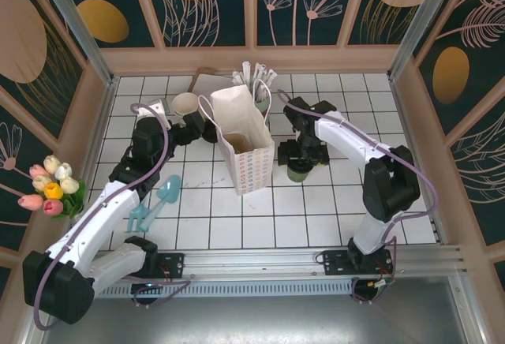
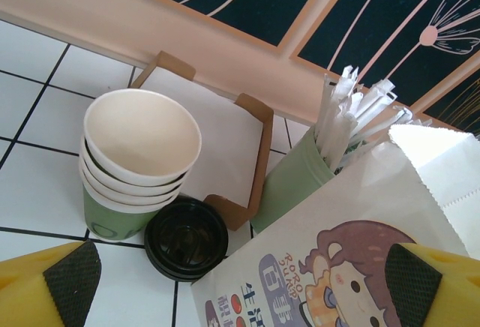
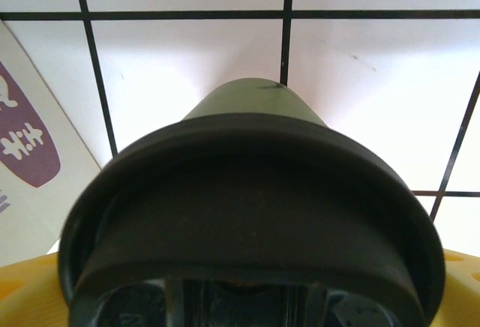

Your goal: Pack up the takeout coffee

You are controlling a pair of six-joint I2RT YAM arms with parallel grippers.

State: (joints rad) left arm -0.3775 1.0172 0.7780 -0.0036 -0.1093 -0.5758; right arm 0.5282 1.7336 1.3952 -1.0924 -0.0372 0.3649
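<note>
**A:** What's the biggest thing there?

**B:** The white tiled table [image 1: 316, 218]. In its middle stands the paper bag [image 1: 246, 151], upright with its mouth open.

**A:** And the arms?

**B:** The left gripper [image 2: 241, 286] sits at the bag's left side. Its jaws are spread wide and hold nothing, and the bag's printed face shows between its fingers [image 2: 71, 278]. The right gripper [image 3: 244, 282] is at the bag's right side, also spread wide, with one finger on each side of the takeout coffee [image 1: 298, 174]. I can't tell whether the fingers touch the cup.

**A:** The smaller things?

**B:** A stack of cups [image 2: 139, 154] stands beyond the bag's far left corner. A pale green cup of sticks [image 2: 292, 181] is just behind the bag. The coffee stands upright on the tiles just right of the bag, outside it, with its black lid on. Smallest is a pile of black lids [image 2: 186, 238], lying flat between the stack and the bag.
</note>
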